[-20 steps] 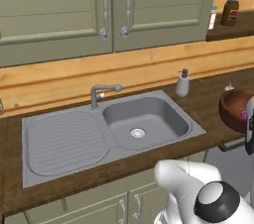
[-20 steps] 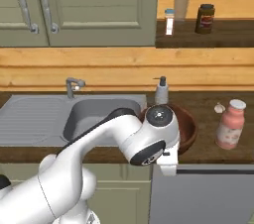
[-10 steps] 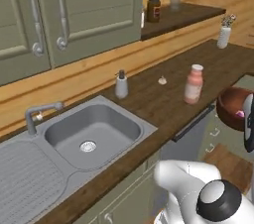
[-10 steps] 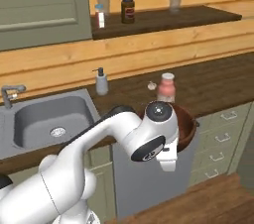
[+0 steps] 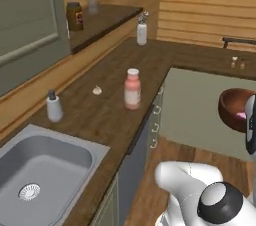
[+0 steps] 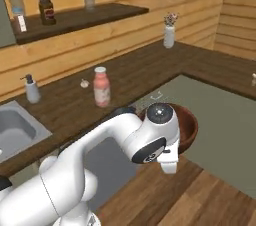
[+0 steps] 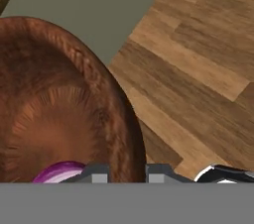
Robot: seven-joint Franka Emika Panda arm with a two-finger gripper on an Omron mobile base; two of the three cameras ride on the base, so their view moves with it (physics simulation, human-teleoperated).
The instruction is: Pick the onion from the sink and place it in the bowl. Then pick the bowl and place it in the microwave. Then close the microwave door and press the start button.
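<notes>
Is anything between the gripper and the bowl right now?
No. The gripper is already on the bowl: its rim sits between the fingertips, with the onion inside.

arm (image 6: 85, 165): glossy white rounded shells, thick tubular links, no visible cables, a white marking on the dark oval panel near the wrist. Wrist joint (image 6: 159, 113) has a dark grey round cap; similar dark cap with light centre on the joint (image 5: 220, 204) in left base view. Gripper (image 7: 128, 173): small dark grey squared fingertips.
</notes>
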